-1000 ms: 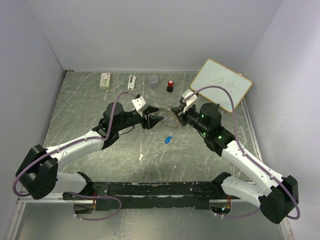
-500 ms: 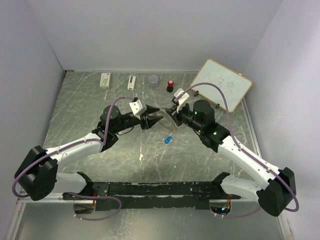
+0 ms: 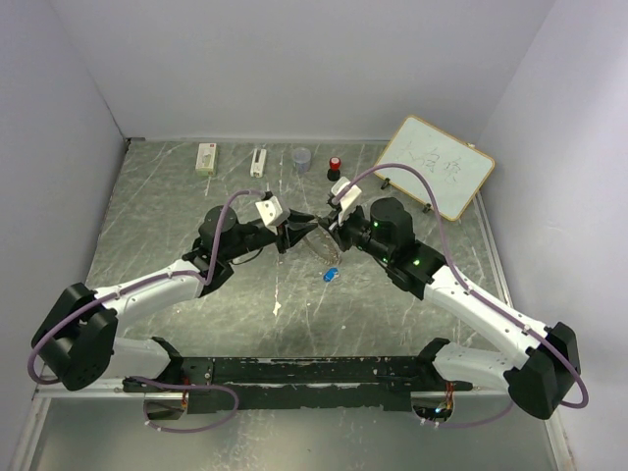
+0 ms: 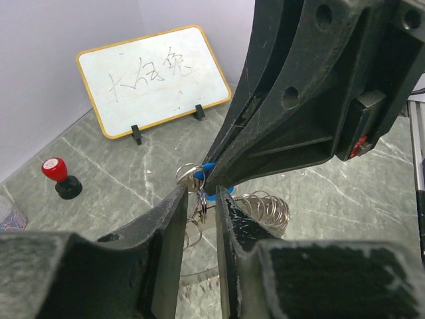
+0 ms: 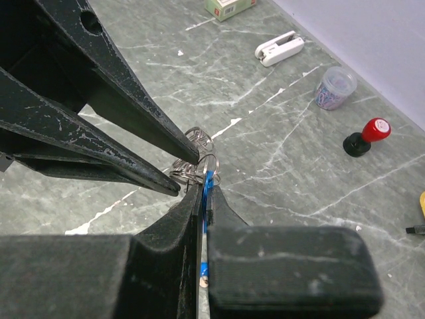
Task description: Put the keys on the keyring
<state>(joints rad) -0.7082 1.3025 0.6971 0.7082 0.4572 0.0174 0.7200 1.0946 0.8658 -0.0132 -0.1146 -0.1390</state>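
The keyring point(image 3: 318, 245), a grey metal ring fringed with many small rings, sits between my two grippers at the table's middle. My left gripper point(image 3: 292, 235) has its jaws drawn close on one small ring of the keyring point(image 4: 199, 199); the coil of small rings point(image 4: 265, 209) shows behind. My right gripper point(image 3: 329, 228) is shut on a blue key point(image 5: 208, 181), edge-on, its tip against the small rings point(image 5: 196, 156). That key also shows in the left wrist view point(image 4: 208, 174). The second blue key point(image 3: 330, 274) lies on the table just nearer.
A whiteboard point(image 3: 434, 167) stands at the back right. A red-and-black knob point(image 3: 335, 168), a clear cup of clips point(image 3: 301, 158), a white stapler point(image 3: 258, 162) and a green-white box point(image 3: 206, 158) line the back edge.
The right gripper has moved toward the left one; it came left with the key to the keyring. The left jaws have narrowed onto the small rings.
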